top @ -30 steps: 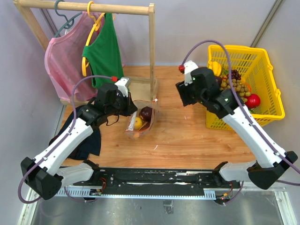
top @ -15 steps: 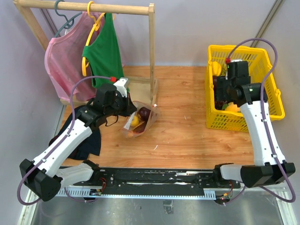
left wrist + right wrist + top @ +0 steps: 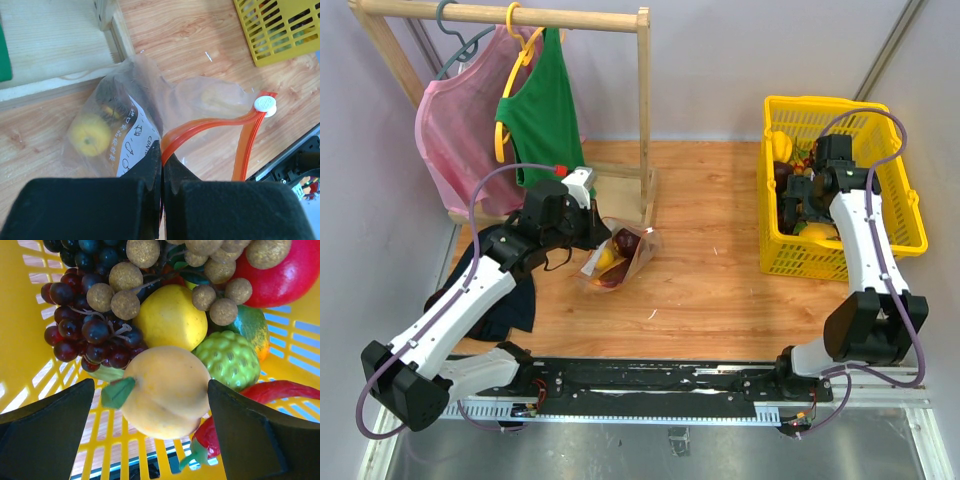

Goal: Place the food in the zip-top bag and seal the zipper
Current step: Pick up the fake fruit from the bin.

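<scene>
My left gripper (image 3: pixel 162 157) is shut on the orange-red zipper (image 3: pixel 210 125) of the clear zip-top bag (image 3: pixel 618 257), holding its mouth up. A yellow round fruit (image 3: pixel 90 138) and a dark purple one (image 3: pixel 625 243) lie inside the bag. My right gripper (image 3: pixel 152 405) is open inside the yellow basket (image 3: pixel 905 200), its fingers on either side of an orange-yellow peach (image 3: pixel 165 390) without touching it. Next to the peach are a green bumpy ball (image 3: pixel 231 360) and a red pepper (image 3: pixel 275 390).
The basket also holds a dark grape bunch (image 3: pixel 90 332), tan balls (image 3: pixel 125 295), a yellow fruit (image 3: pixel 170 317) and a red fruit (image 3: pixel 285 275). A wooden clothes rack (image 3: pixel 642 110) with pink and green shirts stands behind the bag. Dark cloth (image 3: pixel 505 300) lies at the left.
My right arm swung from the table's middle to the basket and lowered its open gripper over the peach. The left gripper kept holding the bag, which shifted slightly.
</scene>
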Controlling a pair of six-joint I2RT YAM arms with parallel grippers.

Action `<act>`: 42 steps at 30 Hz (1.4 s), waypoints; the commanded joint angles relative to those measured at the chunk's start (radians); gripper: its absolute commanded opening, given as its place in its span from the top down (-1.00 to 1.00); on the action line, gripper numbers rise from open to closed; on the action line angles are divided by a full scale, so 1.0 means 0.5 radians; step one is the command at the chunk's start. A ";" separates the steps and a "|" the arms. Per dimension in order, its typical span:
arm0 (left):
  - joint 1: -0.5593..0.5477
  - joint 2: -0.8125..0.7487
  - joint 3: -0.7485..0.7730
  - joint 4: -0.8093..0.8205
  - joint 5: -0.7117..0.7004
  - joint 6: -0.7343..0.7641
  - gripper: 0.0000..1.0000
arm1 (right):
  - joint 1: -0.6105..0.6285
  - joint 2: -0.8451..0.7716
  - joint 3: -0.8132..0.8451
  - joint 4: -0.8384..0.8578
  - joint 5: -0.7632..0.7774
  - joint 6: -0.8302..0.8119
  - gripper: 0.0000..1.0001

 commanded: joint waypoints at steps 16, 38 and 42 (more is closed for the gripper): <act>0.016 -0.045 -0.005 0.083 0.032 0.016 0.99 | -0.048 0.219 -0.059 -0.072 -0.181 -0.025 -0.97; 0.028 -0.036 -0.009 0.086 0.045 0.010 0.99 | -0.051 -0.047 -0.001 0.018 -0.294 0.070 -0.20; 0.031 -0.036 -0.007 0.088 0.056 0.007 0.99 | -0.051 -0.138 0.005 0.101 -0.296 0.103 -0.10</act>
